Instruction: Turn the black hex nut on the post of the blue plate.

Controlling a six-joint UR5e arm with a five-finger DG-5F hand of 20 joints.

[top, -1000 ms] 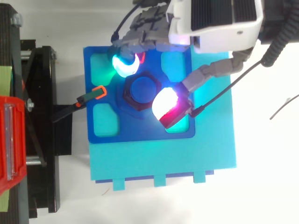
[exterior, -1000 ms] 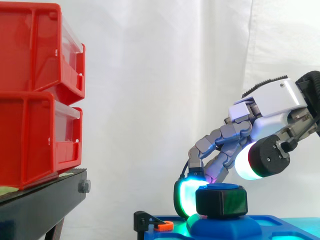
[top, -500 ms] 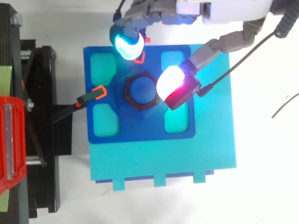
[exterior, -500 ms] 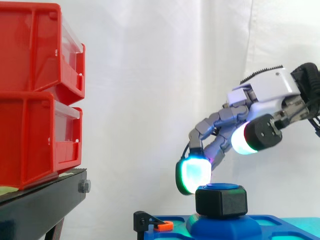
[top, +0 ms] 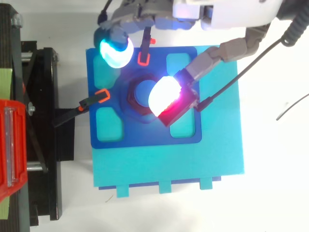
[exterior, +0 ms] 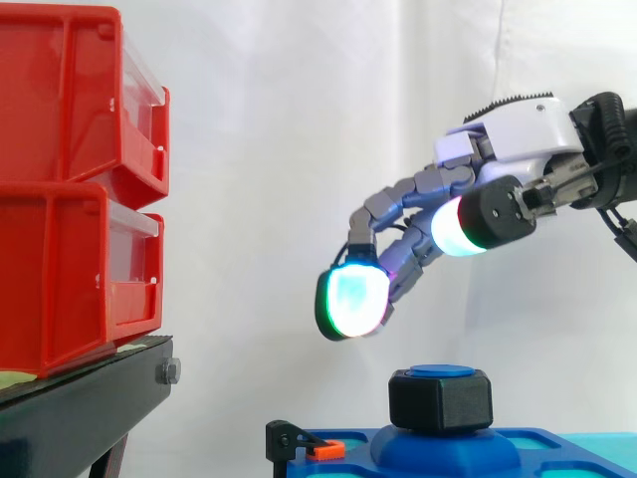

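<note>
Well left of the fingers (exterior: pixel 350 302), two stacked red bins (exterior: pixel 80 189) sit on a black stand (exterior: pixel 85 408). Below and left of the fingers, an orange clip (exterior: pixel 328 450) lies at the edge of the blue plate (top: pixel 145 137). The fingers are spread, gently curved and holding nothing, clear above the black nut (exterior: pixel 440 400). The nut sits on its post below them, to the right. From above, one glowing pad hides part of the nut.

We're looking at a robot lab test bench: a white curtain (exterior: pixel 299 149) is hanging as backdrop, red bins (exterior: pixel 60 199) are sitting stacked at nine o'clock on a black stand (exterior: pixel 90 408), and a blue plate (top: pixel 145 141) is lying at six.
</note>
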